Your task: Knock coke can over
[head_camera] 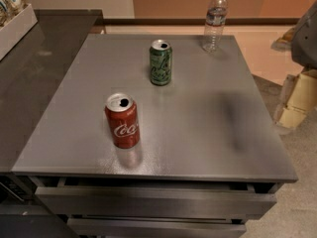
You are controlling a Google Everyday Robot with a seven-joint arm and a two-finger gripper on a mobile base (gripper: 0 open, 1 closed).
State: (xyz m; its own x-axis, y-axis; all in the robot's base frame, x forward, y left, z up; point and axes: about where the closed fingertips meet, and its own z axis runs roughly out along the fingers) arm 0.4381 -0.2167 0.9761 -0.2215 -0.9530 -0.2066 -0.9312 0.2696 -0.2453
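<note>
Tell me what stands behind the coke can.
Behind the coke can, farther back, a green can stands upright, apart from it; a clear bottle stands near the far edge of the table. The can covers only a patch of tabletop. The gripper is in view at the right edge.

One red coke can [122, 121], one green can [161, 62], one clear plastic bottle [215, 20], one grey table [208, 143].

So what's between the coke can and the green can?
Only bare tabletop separates the coke can and green can in the camera view. The gripper is in view at the right edge.
</note>
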